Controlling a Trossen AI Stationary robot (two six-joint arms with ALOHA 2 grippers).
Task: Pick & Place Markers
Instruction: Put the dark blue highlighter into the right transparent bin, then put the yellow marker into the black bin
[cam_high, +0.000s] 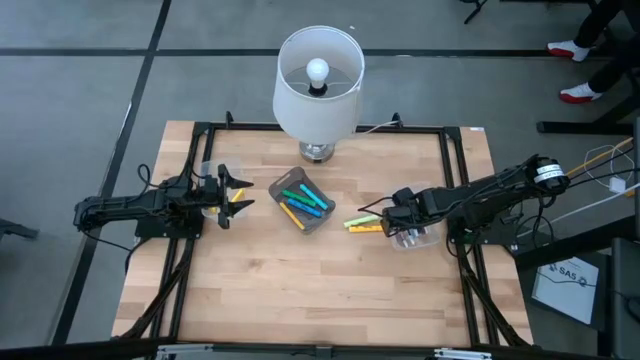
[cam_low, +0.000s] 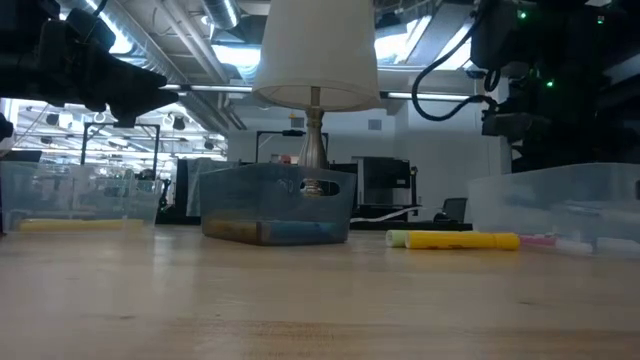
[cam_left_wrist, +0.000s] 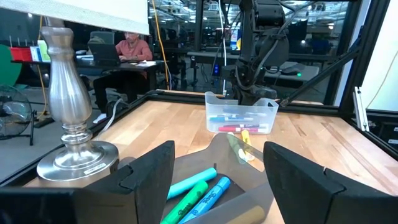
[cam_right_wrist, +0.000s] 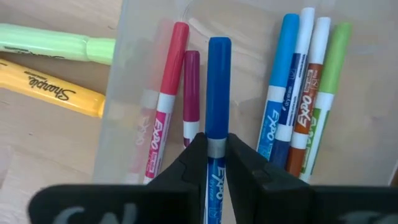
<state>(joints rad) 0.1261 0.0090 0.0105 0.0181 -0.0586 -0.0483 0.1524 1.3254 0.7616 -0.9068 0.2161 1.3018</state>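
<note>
With the right pincer (cam_right_wrist: 211, 155) clamped on a blue marker (cam_right_wrist: 217, 87) over the clear bin (cam_right_wrist: 124, 81), lift straight up (left pincer (cam_left_wrist: 217, 180) waits wide) so neighbouring pens stay put.

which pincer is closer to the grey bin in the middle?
Left. The left pincer sits open just beside the grey bin, facing it. The right pincer is farther off, over the clear tub, shut on a blue marker.

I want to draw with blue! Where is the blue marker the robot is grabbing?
The blue marker is pinched in the right gripper, over the clear bin on the table's right side, with pink markers lying beside it.
</note>
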